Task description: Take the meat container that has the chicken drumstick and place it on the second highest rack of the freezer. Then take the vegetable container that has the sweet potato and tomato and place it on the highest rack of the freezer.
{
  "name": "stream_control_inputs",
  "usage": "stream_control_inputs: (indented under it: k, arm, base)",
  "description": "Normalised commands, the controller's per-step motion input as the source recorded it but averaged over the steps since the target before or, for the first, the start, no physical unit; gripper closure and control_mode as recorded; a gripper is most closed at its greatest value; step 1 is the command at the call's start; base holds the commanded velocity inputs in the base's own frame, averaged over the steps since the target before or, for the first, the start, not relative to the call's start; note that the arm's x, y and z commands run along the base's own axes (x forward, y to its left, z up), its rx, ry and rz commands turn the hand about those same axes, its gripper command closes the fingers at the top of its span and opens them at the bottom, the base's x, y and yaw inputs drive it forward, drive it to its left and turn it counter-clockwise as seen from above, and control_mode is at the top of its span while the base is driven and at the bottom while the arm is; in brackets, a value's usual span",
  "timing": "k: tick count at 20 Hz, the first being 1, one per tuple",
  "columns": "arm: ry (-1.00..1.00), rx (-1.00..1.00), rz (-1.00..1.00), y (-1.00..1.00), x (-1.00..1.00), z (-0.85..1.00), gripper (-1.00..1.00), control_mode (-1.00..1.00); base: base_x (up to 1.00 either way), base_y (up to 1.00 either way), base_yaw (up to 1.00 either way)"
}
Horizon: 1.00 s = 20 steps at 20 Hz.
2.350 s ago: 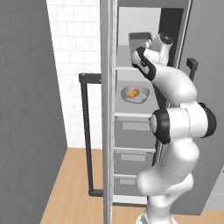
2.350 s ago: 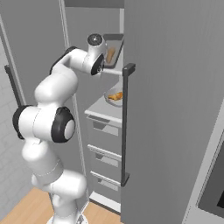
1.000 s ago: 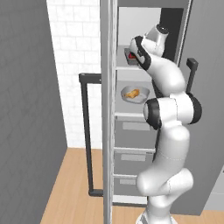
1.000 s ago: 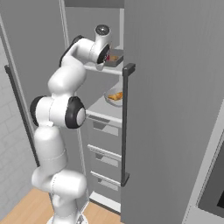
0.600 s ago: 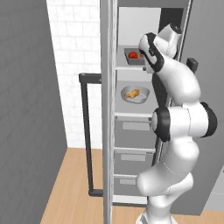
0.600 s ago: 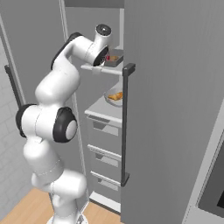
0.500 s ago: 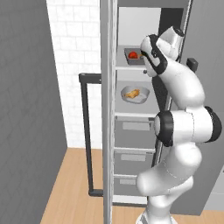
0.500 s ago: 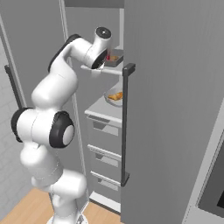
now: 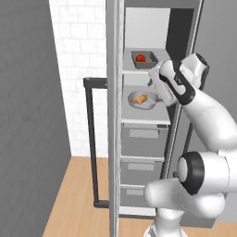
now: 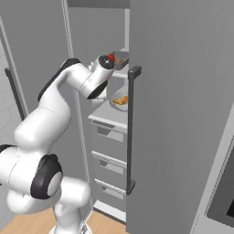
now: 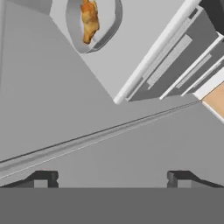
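Backing out of the freezer (image 9: 183, 28), gripper (image 11: 111, 177) is seen w/ fingers spread, nothing held. Veg container (image 9: 144, 59) sits upper centre on top rack; drumstick container (image 9: 142, 99) just below. Arm should be withdrawn w/o clipping racks.

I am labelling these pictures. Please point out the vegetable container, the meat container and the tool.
vegetable container (image 9: 144, 58): left base view, on its dark wall.
meat container (image 9: 135, 104): left base view, on its grey rim.
tool (image 11: 111, 176): hand view, midway between the open fingertips.

White tiled wall (image 9: 78, 69), wooden floor (image 9: 78, 194), grey drawers (image 9: 143, 141) below the shelves.
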Motion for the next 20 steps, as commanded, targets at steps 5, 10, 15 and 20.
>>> stream_control_inputs:
  k: [5,10,15,20]
  arm:
    - [-0.01,-0.11,0.24,0.11,-1.00,-0.58,-1.00,-1.00]
    - [-0.06,-0.18,0.24,0.02,-1.00,-0.52,-1.00,-1.00]
    - [-0.16,-0.30,0.21,0.00,-1.00,-0.46,-1.00,-1.00]
    - [-0.18,-0.27,0.23,-0.09,-1.00,-0.33,-1.00,-1.00]
  base:
    - [0.00,0.00,0.00]
    - [0.00,0.00,0.00]
    - [0.00,0.00,0.00]
    - [0.00,0.00,0.00]
